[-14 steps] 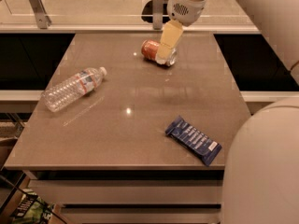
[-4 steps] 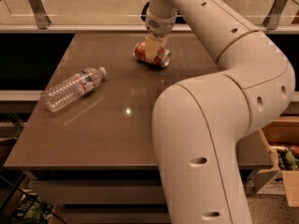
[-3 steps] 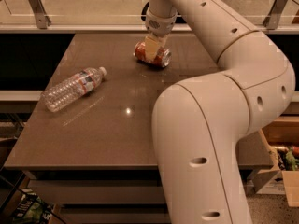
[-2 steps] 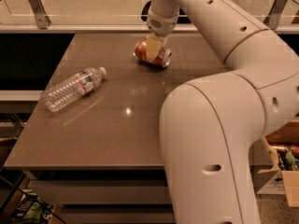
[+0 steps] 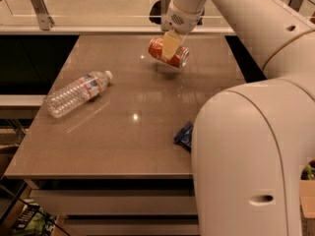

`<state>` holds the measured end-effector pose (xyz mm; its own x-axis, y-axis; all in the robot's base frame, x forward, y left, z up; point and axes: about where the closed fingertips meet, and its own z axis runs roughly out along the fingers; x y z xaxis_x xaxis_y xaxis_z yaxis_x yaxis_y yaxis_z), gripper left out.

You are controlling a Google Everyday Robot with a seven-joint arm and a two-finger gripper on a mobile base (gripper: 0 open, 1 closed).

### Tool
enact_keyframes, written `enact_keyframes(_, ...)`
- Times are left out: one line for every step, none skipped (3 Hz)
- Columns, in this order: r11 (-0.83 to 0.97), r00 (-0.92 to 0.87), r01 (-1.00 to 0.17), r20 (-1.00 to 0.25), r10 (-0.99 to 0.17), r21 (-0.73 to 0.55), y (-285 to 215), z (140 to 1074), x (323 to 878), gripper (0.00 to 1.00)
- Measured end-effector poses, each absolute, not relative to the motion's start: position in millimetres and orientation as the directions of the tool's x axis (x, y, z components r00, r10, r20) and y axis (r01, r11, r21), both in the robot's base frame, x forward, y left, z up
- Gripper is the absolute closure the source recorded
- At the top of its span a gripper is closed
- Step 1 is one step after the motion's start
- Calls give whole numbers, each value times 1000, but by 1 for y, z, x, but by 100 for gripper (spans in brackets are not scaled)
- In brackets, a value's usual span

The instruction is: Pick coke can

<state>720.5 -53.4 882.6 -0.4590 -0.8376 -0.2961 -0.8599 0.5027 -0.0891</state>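
- Your gripper (image 5: 170,52) is over the far part of the table (image 5: 123,146), a little right of its middle, hanging down from the arm (image 5: 231,9) that comes in from the upper right.
- Its fingers are clamped on the coke can (image 5: 155,47). You can see one pale finger (image 5: 171,43) lying across the front of the can's middle; the other is hidden behind the can.
- The coke can lies on its side in that grip, with one end to the left and slightly far and the other to the right and slightly near, so it sits a bit tilted.
- The can looks raised off the surface: a dark shadow (image 5: 165,71) lies on the tabletop just nearer than the can, apart from it.
- The orange-red body shows on both sides of the finger, and the right end (image 5: 182,59) looks paler.
- On the left of the table you have a clear water bottle (image 5: 78,93) lying on its side, with its white cap (image 5: 108,74) pointing to the far right and a red-blue label near that end. It is well apart from the can.
- Near the table's right edge, a blue wrapper (image 5: 184,135) lies flat. Most of it is hidden behind the big pale arm link (image 5: 246,156) that fills the near right of your view.
- A bright spot of light (image 5: 135,116) reflects off the tabletop between the bottle and the wrapper.
- Beyond the far edge runs a glass rail with metal posts (image 5: 39,5).
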Motion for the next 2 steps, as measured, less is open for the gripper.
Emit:
enact_keyframes(467, -399, -880, -398, -826, -86, -62, 904, 714, 100)
enact_keyframes(434, -332, -895, -494, -803, -104, -70, 930, 711, 100)
